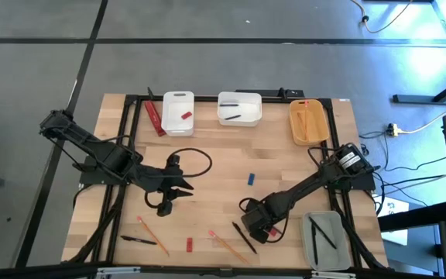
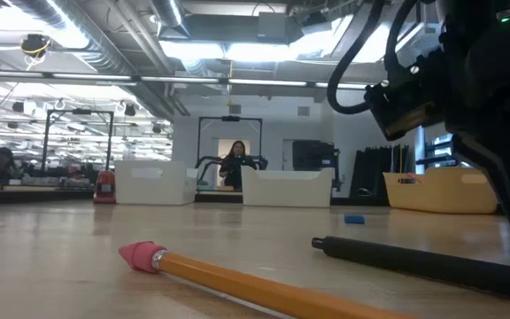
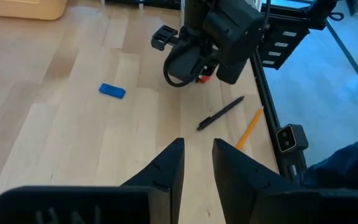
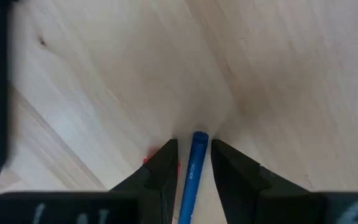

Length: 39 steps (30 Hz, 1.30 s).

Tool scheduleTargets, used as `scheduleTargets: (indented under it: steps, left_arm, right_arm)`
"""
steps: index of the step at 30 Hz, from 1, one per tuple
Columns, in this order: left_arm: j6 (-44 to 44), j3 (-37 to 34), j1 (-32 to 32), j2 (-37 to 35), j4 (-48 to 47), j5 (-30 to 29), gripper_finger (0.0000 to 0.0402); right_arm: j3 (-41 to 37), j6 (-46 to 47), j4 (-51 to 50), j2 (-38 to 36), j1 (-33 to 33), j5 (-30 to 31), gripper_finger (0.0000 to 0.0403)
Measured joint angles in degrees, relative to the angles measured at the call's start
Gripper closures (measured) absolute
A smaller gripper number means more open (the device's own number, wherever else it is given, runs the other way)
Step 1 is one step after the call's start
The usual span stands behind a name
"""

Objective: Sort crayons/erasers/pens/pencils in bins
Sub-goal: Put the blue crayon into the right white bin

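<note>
Since the right end effector (image 4: 192, 145) is open around a slim blue stick (image 4: 195, 169), the next move turns on where the bins lie from it. Whether the stick is a crayon or the blue part of a pen I cannot tell. It runs lengthwise between the two fingers and lies flat on the bare wood of the surface (image 1: 223, 155), so its long axis follows the fingers rather than crossing them.

This end effector hangs near the surface's near edge, right of the middle, with a black pen (image 1: 244, 237) lying just beside it. The translucent grey bin (image 1: 310, 242) sits at the near right corner, close by toward the right edge, and has dark sticks in it. The narrow white bin (image 1: 167, 116), the wider white bin (image 1: 239, 122) and the yellow-orange bin (image 1: 294, 124) stand in a row along the far edge, well apart from it.

The left end effector (image 3: 197, 147) waits left of centre, its fingers a little apart and empty. The right arm is therefore the nearer to the yellow-orange bin and above all the grey bin.
</note>
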Motion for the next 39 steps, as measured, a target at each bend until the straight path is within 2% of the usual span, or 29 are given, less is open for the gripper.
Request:
scheduleTargets:
  steps: [4,14,20,29,34,39]
  left_arm:
    - [0.0,0.0,0.0,0.0,0.0,0.0,0.0325]
    - [0.0,0.0,0.0,0.0,0.0,-0.1,0.0325]
    - [0.0,0.0,0.0,0.0,0.0,-0.2,0.0325]
    - [0.0,0.0,0.0,0.0,0.0,-0.2,0.0325]
    - [0.0,0.0,0.0,0.0,0.0,-0.2,0.0325]
    - [0.1,0.0,0.0,0.0,0.0,-0.7,0.0325]
  right_arm:
    - [-0.1,-0.2,0.0,0.1,0.0,0.1,0.0312]
    - [-0.2,-0.5,-0.3,0.2,0.0,1.0,0.0383]
    - [-0.2,-2.0,-0.5,0.2,-0.8,1.0,0.0382]
    - [-0.3,-7.6,-0.9,-0.6,-4.1,-2.7,0.0381]
    - [-0.4,-10.1,-1.5,-1.8,-6.9,1.1,0.0381]
    - [0.5,-13.9,-3.6,-2.2,-9.3,0.1,0.0381]
